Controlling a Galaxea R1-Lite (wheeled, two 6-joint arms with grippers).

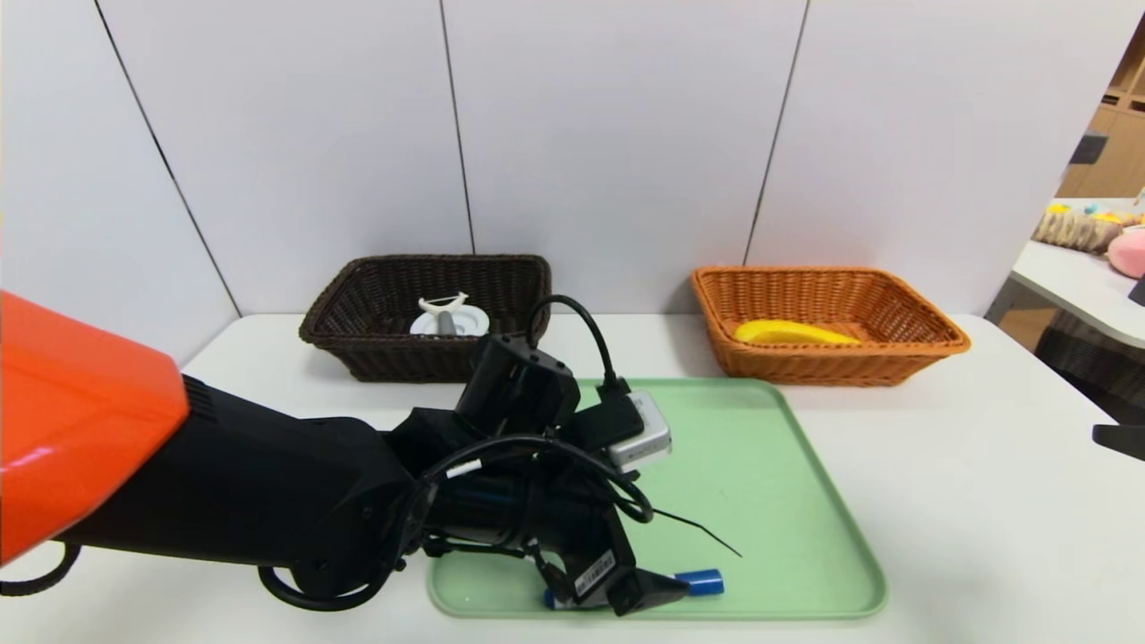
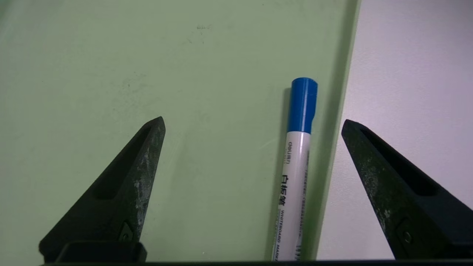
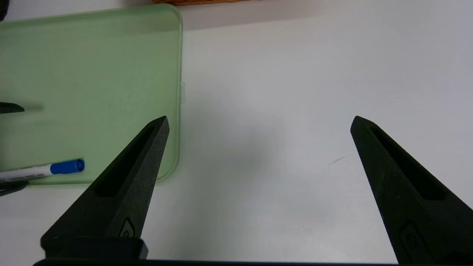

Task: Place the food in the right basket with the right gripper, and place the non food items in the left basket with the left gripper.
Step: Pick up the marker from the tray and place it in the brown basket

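Note:
A whiteboard marker (image 1: 702, 582) (image 2: 295, 173) (image 3: 48, 169), white with a blue cap, lies on the green tray (image 1: 760, 465) along its front rim. My left gripper (image 1: 662, 583) (image 2: 253, 121) hangs open just over it, one finger above the tray floor and the other beyond the rim above the table. The dark brown left basket (image 1: 358, 313) holds a white peeler-like item (image 1: 447, 317). In the orange right basket (image 1: 894, 295) lies a yellow banana (image 1: 792, 333). My right gripper (image 3: 259, 118) (image 1: 1118, 440) stands open over bare table to the right of the tray, nothing between its fingers.
Both baskets stand at the back of the white table (image 1: 984, 501), against the panelled wall. My left arm covers the tray's left half. A second table with plush toys (image 1: 1087, 228) stands off to the far right.

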